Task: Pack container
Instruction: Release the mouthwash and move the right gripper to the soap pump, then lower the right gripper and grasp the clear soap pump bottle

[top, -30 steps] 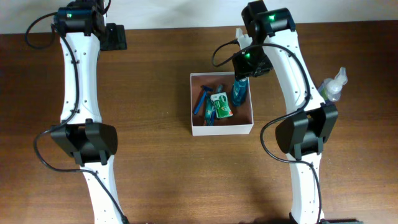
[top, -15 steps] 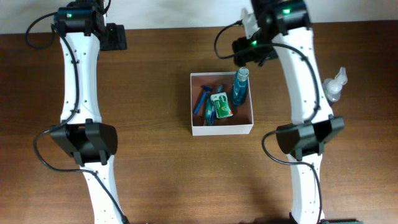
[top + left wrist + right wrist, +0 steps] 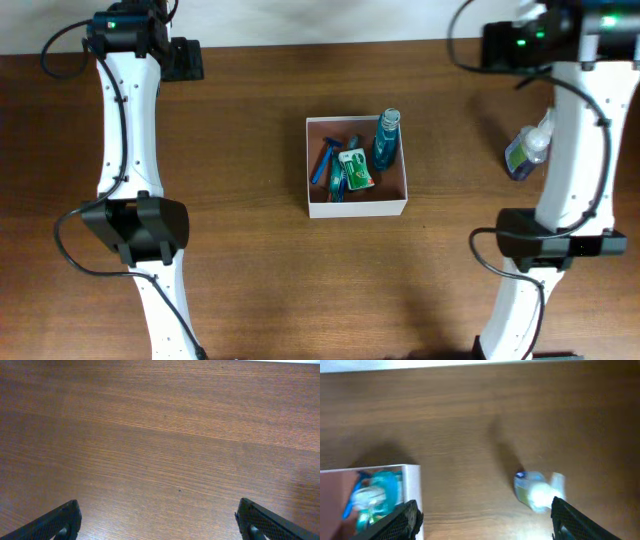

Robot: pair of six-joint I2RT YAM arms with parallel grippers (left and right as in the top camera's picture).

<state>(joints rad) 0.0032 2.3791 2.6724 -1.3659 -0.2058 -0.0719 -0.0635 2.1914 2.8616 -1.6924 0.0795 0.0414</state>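
Note:
The container [image 3: 357, 207] is a white-walled square box with a pinkish-brown floor at the table's middle. In it lie blue razors [image 3: 325, 162], a green packet [image 3: 356, 169] and a blue bottle [image 3: 386, 140] leaning in the right corner. The box corner and bottle also show in the right wrist view [image 3: 412, 485]. A yellow-green spray bottle [image 3: 528, 148] stands on the table to the right; it also shows in the right wrist view [image 3: 536, 491]. My right gripper [image 3: 485, 520] is open and empty, high at the back right. My left gripper [image 3: 160, 525] is open and empty over bare wood at the back left.
The brown wooden table [image 3: 240, 250] ends at a white wall along the back. The left arm [image 3: 130, 130] stretches down the left side and the right arm [image 3: 570, 150] down the right side, beside the spray bottle.
My right gripper has let go of the blue bottle in the container and swung up and to the right, away from the box. The left arm has not moved.

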